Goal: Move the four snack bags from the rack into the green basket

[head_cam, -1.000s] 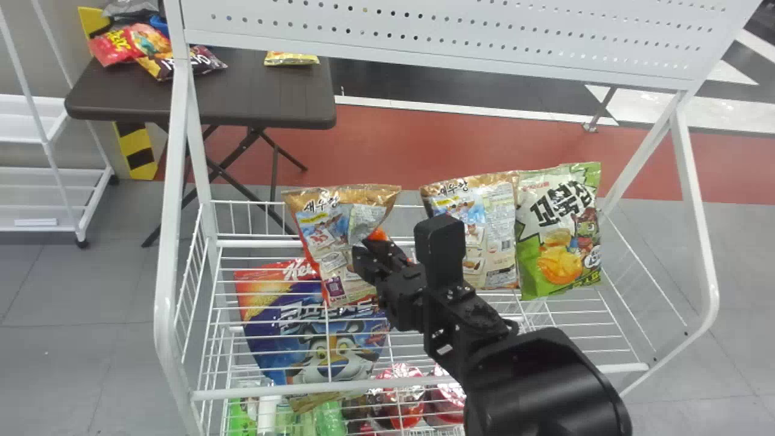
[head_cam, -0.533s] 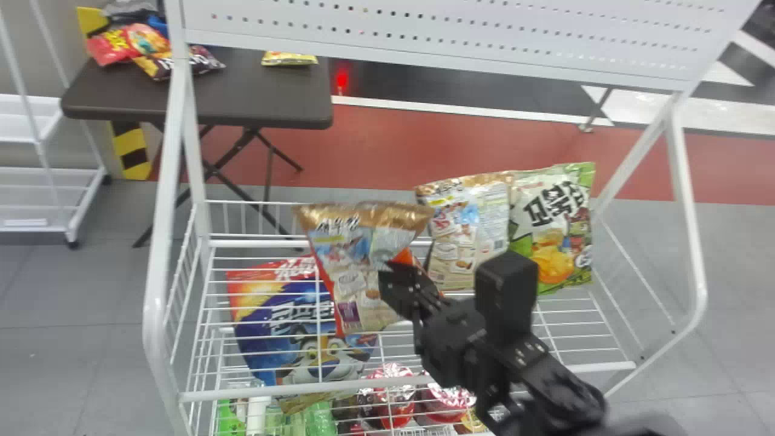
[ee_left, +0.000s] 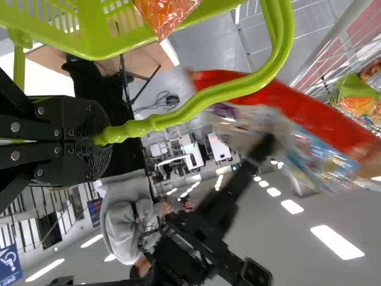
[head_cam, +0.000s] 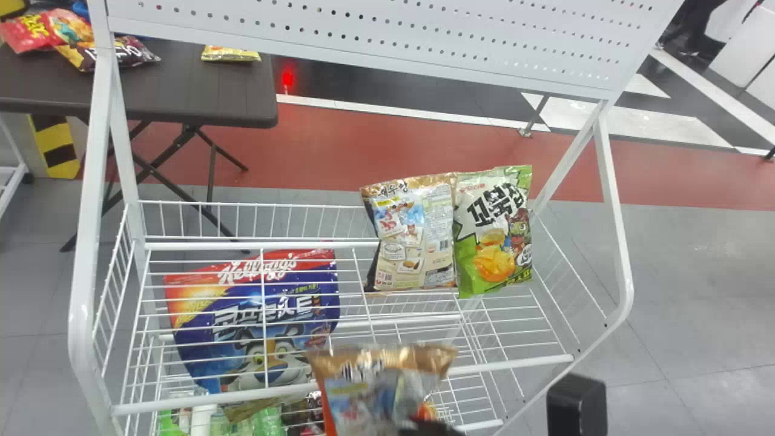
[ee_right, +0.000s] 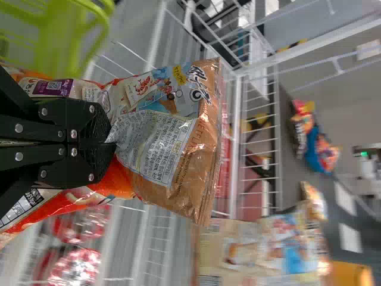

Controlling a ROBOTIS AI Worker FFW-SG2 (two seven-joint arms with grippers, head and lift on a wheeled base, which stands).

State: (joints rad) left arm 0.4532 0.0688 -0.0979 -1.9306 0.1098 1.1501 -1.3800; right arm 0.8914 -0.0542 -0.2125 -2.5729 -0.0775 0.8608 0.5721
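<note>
At the head view's bottom edge, my right gripper (head_cam: 427, 427) has a brown-topped snack bag (head_cam: 381, 387) in front of the rack (head_cam: 339, 399). In the right wrist view my right gripper (ee_right: 110, 141) is shut on this snack bag (ee_right: 172, 137), pinching its middle. Two more bags, one brown and white (head_cam: 415, 233) and one green and white (head_cam: 493, 230), stand side by side at the rack's back. My left gripper (ee_left: 104, 138) is shut on the handle of the green basket (ee_left: 89, 44), which has an orange bag (ee_left: 166, 15) in it.
A large blue and red cereal bag (head_cam: 254, 321) lies at the rack's left. White side posts (head_cam: 91, 242) and a perforated panel (head_cam: 387, 42) frame the rack. Behind it, a dark table (head_cam: 200, 85) holds other bags.
My right gripper has carried the bag from the rack's back left toward the near edge, away from the two bags at the back. The head view has swung to the right.
</note>
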